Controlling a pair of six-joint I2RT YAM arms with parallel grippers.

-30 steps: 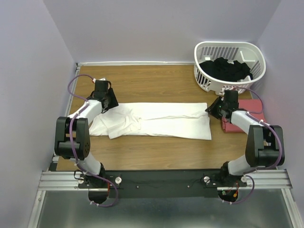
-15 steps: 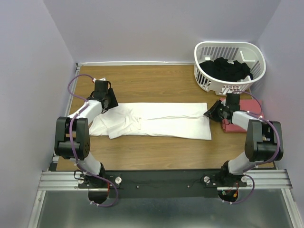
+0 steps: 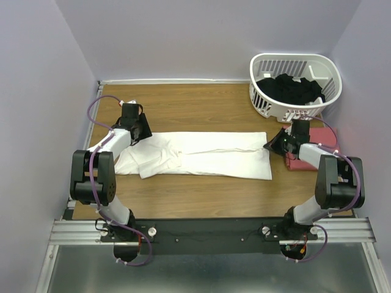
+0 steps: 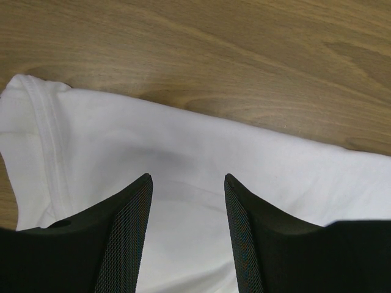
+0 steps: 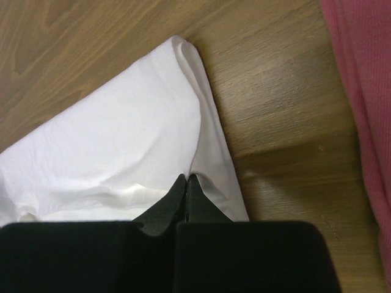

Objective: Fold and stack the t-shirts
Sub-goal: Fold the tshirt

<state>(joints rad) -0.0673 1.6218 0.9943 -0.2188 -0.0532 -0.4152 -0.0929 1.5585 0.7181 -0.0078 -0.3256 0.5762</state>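
Note:
The white t-shirt (image 3: 208,155) lies folded into a long strip across the middle of the table. My left gripper (image 3: 142,133) is open at its far left corner; in the left wrist view the gripper (image 4: 188,177) straddles the white cloth (image 4: 183,140) just inside its far edge. My right gripper (image 3: 269,145) is at the strip's far right corner. In the right wrist view the gripper (image 5: 186,177) is shut, pinching a crease of the white shirt (image 5: 122,134). The salmon-red t-shirt (image 3: 324,135) lies folded at the right, partly under my right arm, and shows in the right wrist view (image 5: 366,91).
A white slatted basket (image 3: 259,101) holding black clothes (image 3: 290,88) stands at the far right corner, just behind the red shirt. Bare wood shows in front of and behind the white strip. Walls close in the table at the left, back and right.
My right gripper has closed on the white shirt's right corner. The left arm and the shirt have not moved.

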